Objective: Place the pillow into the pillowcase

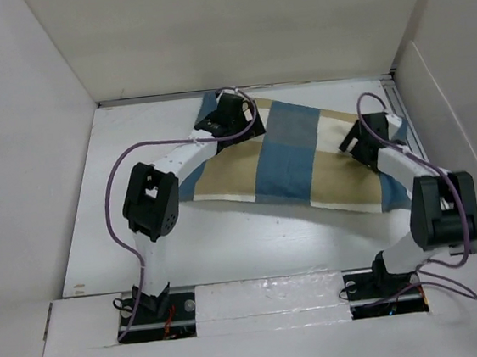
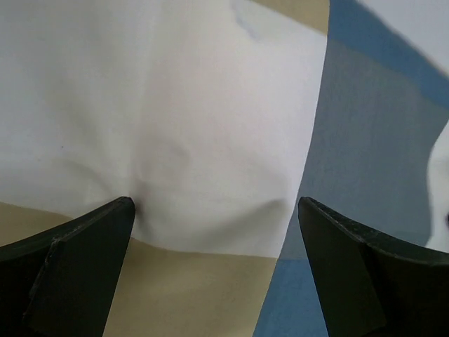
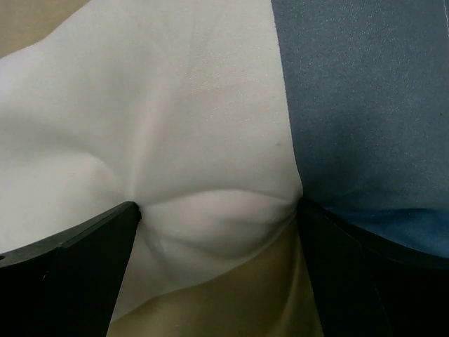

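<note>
Surface (image 1: 229,248): white and flat, enclosed by white walls on three sides, with both arm bases at its near edge.

Pillowcase (image 1: 296,160): lies across the far half of the surface, slanting from far left to nearer right. Blue, tan and cream checks face up. It looks full and rounded rather than flat. The pillow cannot be made out as a separate item in any view, so its position cannot be confirmed.

Left gripper (image 1: 230,111): sits over the far left corner of the pillowcase. In the left wrist view the left gripper (image 2: 216,207) has its jaws spread wide. The left tip presses into a cream check of the pillowcase (image 2: 210,105) and the right tip is over the blue check beside it; the cloth puckers slightly between them. Nothing is clamped.

Right gripper (image 1: 361,142): sits on the right end of the pillowcase. In the right wrist view the right gripper (image 3: 219,209) is likewise wide apart. Its tips dent the pillowcase (image 3: 210,105), and a soft mound of cream cloth rises between them, with creases running from each tip. No closed hold is seen.
</note>
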{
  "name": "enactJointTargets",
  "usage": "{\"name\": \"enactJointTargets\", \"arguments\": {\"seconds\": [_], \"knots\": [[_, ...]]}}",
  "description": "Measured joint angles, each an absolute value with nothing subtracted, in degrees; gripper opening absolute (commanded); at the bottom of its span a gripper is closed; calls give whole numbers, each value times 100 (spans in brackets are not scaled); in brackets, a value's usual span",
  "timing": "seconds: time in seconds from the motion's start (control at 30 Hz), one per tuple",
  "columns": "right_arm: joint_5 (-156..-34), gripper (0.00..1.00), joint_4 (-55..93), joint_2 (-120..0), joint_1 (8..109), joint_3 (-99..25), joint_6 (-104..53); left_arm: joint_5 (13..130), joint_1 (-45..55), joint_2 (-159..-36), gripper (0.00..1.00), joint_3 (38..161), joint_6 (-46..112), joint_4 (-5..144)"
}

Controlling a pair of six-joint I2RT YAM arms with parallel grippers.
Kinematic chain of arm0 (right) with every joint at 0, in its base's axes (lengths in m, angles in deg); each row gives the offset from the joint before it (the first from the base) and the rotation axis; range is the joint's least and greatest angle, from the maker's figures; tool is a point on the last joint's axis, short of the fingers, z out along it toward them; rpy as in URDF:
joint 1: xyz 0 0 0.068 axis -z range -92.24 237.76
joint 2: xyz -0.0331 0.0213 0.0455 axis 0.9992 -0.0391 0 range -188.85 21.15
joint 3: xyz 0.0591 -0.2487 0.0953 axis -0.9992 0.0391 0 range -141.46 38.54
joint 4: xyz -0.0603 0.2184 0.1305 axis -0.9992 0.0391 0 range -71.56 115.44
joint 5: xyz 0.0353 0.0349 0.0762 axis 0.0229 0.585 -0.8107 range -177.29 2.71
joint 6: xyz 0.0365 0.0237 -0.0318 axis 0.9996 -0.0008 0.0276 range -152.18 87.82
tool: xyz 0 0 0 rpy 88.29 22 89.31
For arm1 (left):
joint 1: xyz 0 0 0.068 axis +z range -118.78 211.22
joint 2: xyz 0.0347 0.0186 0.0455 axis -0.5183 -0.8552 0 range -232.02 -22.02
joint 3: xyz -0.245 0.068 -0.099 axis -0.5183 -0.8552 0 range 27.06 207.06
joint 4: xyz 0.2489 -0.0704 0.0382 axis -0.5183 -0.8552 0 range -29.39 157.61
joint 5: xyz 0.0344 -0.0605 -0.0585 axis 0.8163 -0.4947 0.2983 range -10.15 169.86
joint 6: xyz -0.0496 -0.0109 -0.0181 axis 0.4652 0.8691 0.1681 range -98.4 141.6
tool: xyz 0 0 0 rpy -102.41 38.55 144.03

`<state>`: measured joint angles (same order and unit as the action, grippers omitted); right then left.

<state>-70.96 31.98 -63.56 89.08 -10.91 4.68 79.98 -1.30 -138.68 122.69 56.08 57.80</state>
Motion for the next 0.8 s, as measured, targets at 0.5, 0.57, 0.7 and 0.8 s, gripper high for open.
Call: {"name": "enactJointTargets", "arguments": {"seconds": [0.5, 0.57, 0.7, 0.8], "knots": [[-8219, 100, 2687, -7062, 6902, -2297, -282, 9608, 592, -11719, 99, 10313, 5549, 5527], [-8081, 100, 2737, -6548, 6825, -2055, -233, 9646, 605, -11713, 99, 10326, 5545, 5525], [-7653, 100, 2866, -5488, 6714, -1873, -188, 9569, 412, -11492, 99, 10020, 5527, 5691], [-7791, 100, 2774, -5337, 6932, -1862, -148, 9490, 303, -11295, 99, 9618, 5549, 5846]]}}
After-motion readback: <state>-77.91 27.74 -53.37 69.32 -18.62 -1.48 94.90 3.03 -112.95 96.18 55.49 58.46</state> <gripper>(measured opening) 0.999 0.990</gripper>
